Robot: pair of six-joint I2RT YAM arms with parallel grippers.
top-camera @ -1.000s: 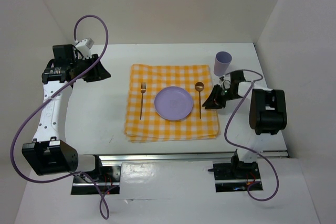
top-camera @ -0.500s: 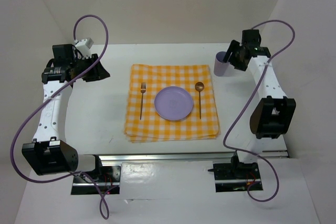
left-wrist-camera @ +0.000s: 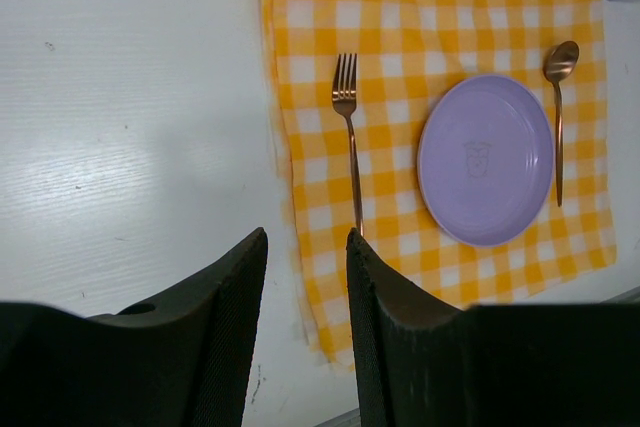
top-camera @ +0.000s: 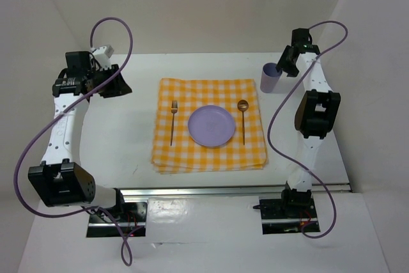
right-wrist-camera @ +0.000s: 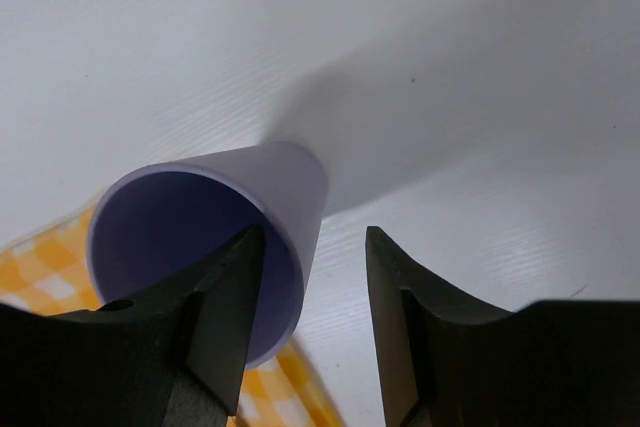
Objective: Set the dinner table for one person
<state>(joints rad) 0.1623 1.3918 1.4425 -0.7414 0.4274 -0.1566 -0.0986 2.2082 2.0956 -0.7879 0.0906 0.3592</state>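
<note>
We judge the setting almost done: on the surface (top-camera: 128, 139) the cloth (top-camera: 192, 158) carries plate (top-camera: 211, 126), fork (top-camera: 173, 121) left, spoon (top-camera: 243, 119) right, and the cup (top-camera: 270, 78) stands at its far right corner, the right claw (right-wrist-camera: 313, 237) parted astride its wall, the left claw (left-wrist-camera: 305, 237) half-open, empty.

White links (top-camera: 61, 126), black joint housings (top-camera: 61, 187), looping purple cables (top-camera: 131, 43); end effector fingers (left-wrist-camera: 225, 347) black, finely textured.

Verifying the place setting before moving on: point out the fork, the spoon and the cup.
fork (left-wrist-camera: 351, 152): left wrist view, middle of its handle.
spoon (left-wrist-camera: 558, 132): left wrist view, middle of its handle.
cup (right-wrist-camera: 180, 227): right wrist view, its inside wall.
</note>
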